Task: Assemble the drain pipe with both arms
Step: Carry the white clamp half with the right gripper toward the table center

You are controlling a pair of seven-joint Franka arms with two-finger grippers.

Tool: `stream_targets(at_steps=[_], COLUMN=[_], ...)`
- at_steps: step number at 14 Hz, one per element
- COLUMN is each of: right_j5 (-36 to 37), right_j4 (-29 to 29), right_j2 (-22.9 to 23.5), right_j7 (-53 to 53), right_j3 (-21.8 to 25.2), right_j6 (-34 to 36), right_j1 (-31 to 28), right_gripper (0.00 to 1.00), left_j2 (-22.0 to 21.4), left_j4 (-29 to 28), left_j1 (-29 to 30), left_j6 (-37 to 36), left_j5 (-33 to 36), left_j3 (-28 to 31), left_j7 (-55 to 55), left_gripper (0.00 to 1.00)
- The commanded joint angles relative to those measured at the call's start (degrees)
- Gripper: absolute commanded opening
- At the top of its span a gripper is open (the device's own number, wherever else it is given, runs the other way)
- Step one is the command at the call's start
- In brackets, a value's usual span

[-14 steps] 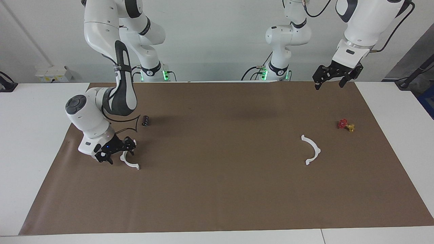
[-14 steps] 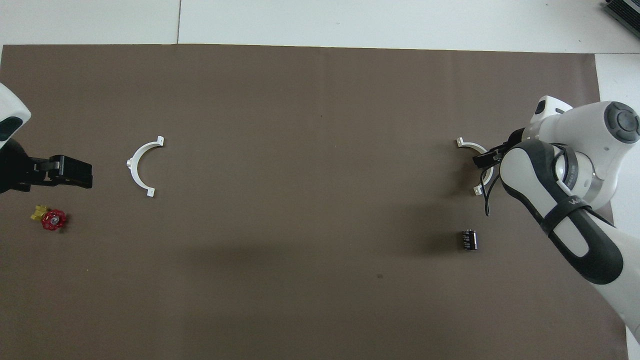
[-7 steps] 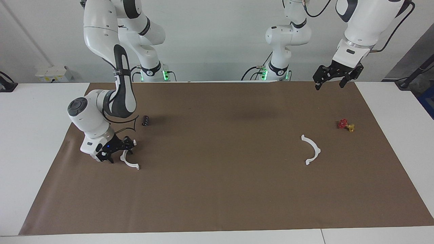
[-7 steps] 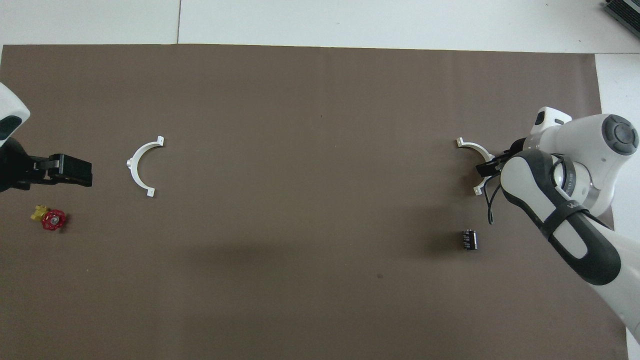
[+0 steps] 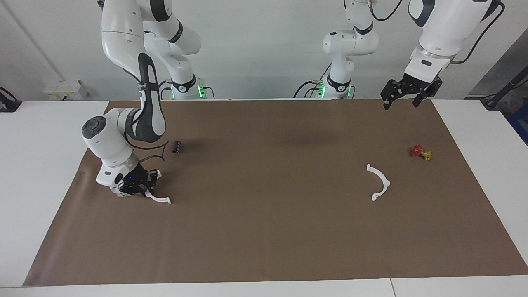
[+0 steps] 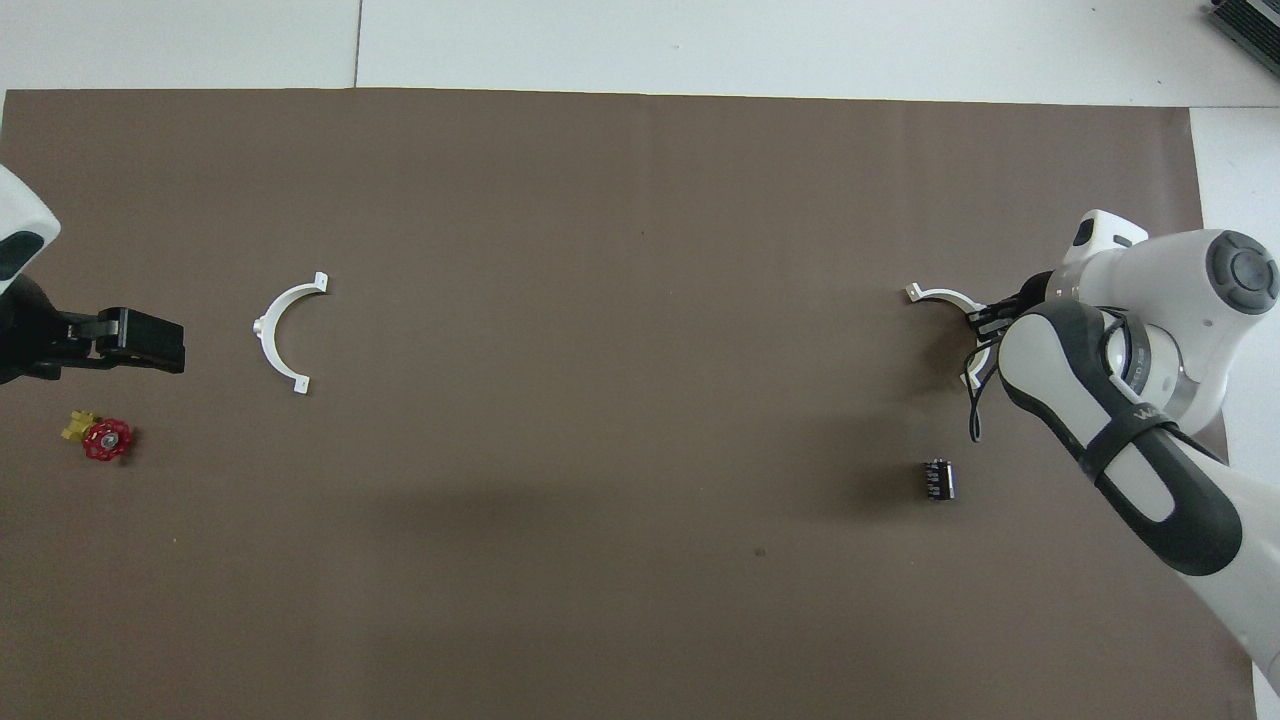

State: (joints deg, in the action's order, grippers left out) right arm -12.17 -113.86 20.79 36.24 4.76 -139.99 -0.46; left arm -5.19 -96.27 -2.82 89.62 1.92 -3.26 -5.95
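Slippage is threatening: the right pincer (image 5: 138,190) is pinching one half-ring (image 5: 159,199) at the middle of its curve, so lifting may twist it; the left pincer (image 5: 406,98) is hanging spread, waiting.

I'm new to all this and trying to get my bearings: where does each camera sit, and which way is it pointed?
Facing view: high across the table, looking at both arms, bases to claws: right claw shut on a half-ring, left claw raised and open.
Overhead view: above the robots, looking steeply down; the right forearm and left claw show.
Both show: the other half-ring, red valve and brown mat.
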Motion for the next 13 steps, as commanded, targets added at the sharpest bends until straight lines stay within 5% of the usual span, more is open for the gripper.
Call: stream_targets(at_steps=[1, 13], right_j5=[-0.40, 9.89], right_j4=[2.32, 5.93], right_j2=[-0.92, -4.79], right_j7=[-7.91, -60.30], right_j3=[-0.19, -0.19], right_j6=[3.39, 10.61], right_j1=[1.42, 22.76], right_gripper=[0.00, 0.00], left_j2=[-1.66, -1.66], left_j4=[-2.43, -2.43], left_j1=[-0.60, -0.52], left_j6=[1.44, 1.44], left_j5=[-0.87, -0.87], left_j3=[0.71, 0.72], left_j7=[0.67, 0.67], left_gripper=[1.00, 1.00])
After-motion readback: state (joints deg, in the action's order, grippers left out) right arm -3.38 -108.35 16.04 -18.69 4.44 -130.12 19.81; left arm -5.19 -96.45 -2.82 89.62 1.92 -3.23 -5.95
